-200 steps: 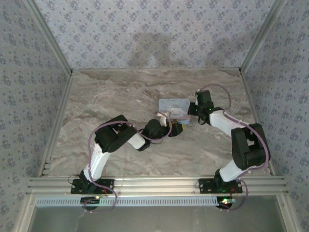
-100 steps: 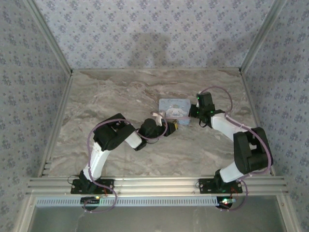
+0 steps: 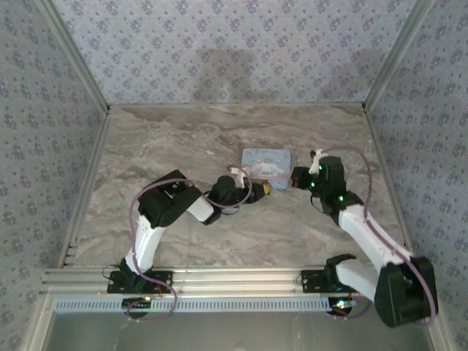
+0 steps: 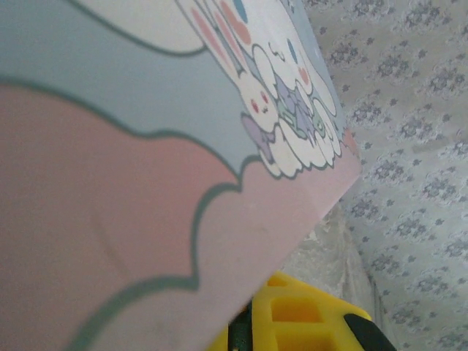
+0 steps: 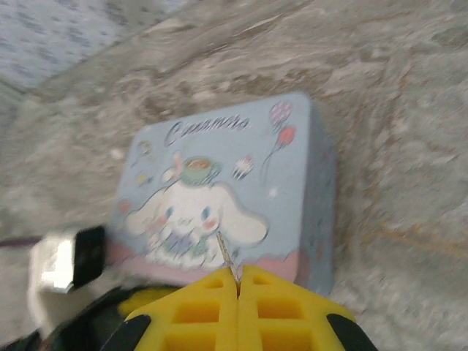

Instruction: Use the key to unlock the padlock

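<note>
The pale blue cartoon tin [image 3: 265,159] lies mid-table. My right gripper [image 3: 295,178] hovers just off its right side, shut on the key [image 5: 225,252], a thin silvery sliver poking out between the yellow fingertips [image 5: 212,296] toward the tin [image 5: 219,168]. My left gripper [image 3: 262,188] presses against the tin's near-left edge. In the left wrist view the tin's printed face [image 4: 146,183] looms very close, with one yellow finger [image 4: 307,314] showing beneath it and the other covered. A small dark sliver [image 4: 245,329] sits between tin and finger; I cannot tell whether it is the padlock.
Marble tabletop [image 3: 183,139] walled by patterned panels at back and sides. A metal rail [image 3: 234,278] runs along the near edge by the arm bases. A white and black part of the left arm [image 5: 69,257] sits at the tin's lower left.
The right arm has swung outward, raising its gripper, which stays just off the tin's right side. The left gripper crept slightly left along the tin's near edge.
</note>
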Motion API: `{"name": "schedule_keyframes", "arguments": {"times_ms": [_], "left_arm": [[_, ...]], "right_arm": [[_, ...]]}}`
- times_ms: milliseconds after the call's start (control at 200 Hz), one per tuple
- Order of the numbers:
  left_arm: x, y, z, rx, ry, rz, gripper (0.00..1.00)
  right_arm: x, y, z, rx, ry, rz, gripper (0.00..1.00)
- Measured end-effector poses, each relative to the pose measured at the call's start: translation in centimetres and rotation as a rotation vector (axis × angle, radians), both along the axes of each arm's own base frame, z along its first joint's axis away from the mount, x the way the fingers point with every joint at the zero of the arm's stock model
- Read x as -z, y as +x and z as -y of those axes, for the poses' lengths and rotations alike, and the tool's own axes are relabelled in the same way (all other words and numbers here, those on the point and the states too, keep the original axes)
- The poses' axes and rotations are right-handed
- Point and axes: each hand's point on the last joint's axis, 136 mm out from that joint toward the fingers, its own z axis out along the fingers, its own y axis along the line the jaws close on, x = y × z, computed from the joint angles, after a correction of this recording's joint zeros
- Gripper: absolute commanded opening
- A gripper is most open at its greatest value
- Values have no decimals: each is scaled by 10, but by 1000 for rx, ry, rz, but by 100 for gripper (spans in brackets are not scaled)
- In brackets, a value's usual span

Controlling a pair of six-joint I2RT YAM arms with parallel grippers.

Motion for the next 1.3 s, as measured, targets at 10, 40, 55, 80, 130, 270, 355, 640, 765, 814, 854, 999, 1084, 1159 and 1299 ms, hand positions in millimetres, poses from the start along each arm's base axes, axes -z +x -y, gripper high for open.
{"name": "schedule_keyframes", "arguments": {"times_ms": [10,40,55,80,130,270,355,640,765,814,854,999,1084,1159,1299], "left_arm": [[-1,0,0,-2,-3,-5,0],[-2,1,-1,-7,-11,-18,0],[-2,1,-1,-9,-15,-24,0],[-3,1,-1,-13,-22,-38,0],[-5,2,-2,-20,-35,-61,0],[-9,3,-3,-39,-46,-118,0],[-9,4,-5,-58,-42,-153,0],[-14,16,-10,-121,-89,-223,0],[-18,19,-8,-134,-108,-237,0],[-20,20,-8,-139,-116,-244,0],[-21,21,-8,-141,-122,-248,0],[-26,23,-7,-152,-148,-255,0],[-30,25,-7,-158,-168,-256,0],[-34,26,-7,-164,-187,-253,0],[-40,28,-7,-171,-212,-251,0]], "right_arm": [[0,-2,-1,-4,9,3,0],[0,-11,-3,-20,44,15,0],[1,-15,-4,-29,56,20,0],[1,-20,-5,-34,84,28,0],[4,-31,-7,-46,137,41,0],[20,-50,-10,-46,255,46,0],[29,-56,-10,-36,312,48,0],[27,-59,-20,-21,398,75,0],[35,-59,-27,-14,392,58,0],[39,-59,-30,-12,385,48,0],[43,-58,-33,-10,379,37,0],[65,-54,-40,2,350,-29,0],[74,-49,-46,9,352,-56,0],[77,-45,-50,10,359,-64,0],[68,-37,-57,5,391,-40,0]]}}
